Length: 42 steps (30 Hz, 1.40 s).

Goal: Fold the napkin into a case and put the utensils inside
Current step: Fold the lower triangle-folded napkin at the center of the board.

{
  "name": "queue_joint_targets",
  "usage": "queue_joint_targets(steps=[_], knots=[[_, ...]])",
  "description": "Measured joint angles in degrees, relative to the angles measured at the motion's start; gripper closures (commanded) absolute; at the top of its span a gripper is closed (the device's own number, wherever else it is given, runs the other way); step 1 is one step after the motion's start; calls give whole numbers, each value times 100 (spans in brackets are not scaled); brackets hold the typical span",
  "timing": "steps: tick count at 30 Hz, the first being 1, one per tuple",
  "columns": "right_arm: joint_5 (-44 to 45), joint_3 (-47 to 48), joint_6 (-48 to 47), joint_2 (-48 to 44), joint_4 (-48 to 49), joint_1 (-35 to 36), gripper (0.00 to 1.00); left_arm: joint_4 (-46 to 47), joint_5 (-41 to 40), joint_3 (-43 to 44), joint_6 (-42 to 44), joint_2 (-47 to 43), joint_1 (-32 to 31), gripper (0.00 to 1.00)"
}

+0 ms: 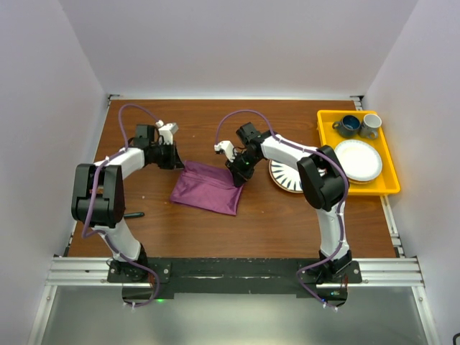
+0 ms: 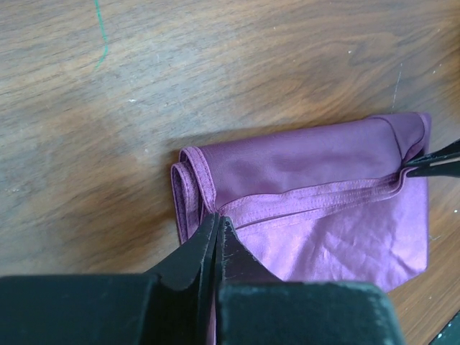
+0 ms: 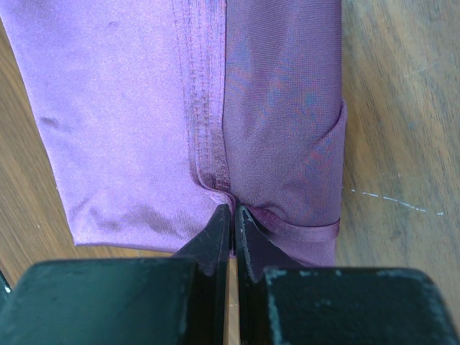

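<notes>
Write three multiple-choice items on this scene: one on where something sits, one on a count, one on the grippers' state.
1. Where is the white plate? A in the yellow tray; B on a shelf; C on the floor.
2. How many cups stand in that tray? A one; B two; C four.
3. How are the left gripper and right gripper? A both open; B one open, one shut; C both shut.

A: the plate lies in the tray's near half.
B: a blue and a grey one stand side by side at its far end.
C: each wrist view shows the jaws closed, only the right pair on the cloth's hem.
</notes>
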Motion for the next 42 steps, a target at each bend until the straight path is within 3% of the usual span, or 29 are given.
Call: queue_joint_targets(steps=[11,15,18,34,42], knots=[[-22,2,-151,-11,-28,0,100,-640,-203,0,275,-111,0,100],[-28,2,-208,-13,-35,0,100,-686,-197,0,293,-245,0,75],[-42,2,-234,-13,-39,0,100,-625,-168,7,258,-306,0,66],[-44,0,-243,-13,-39,0,100,-496,-205,262,-2,181,-83,66],[-46,0,-240,-13,-39,0,100,-417,-306,323,-52,297,-221,73]])
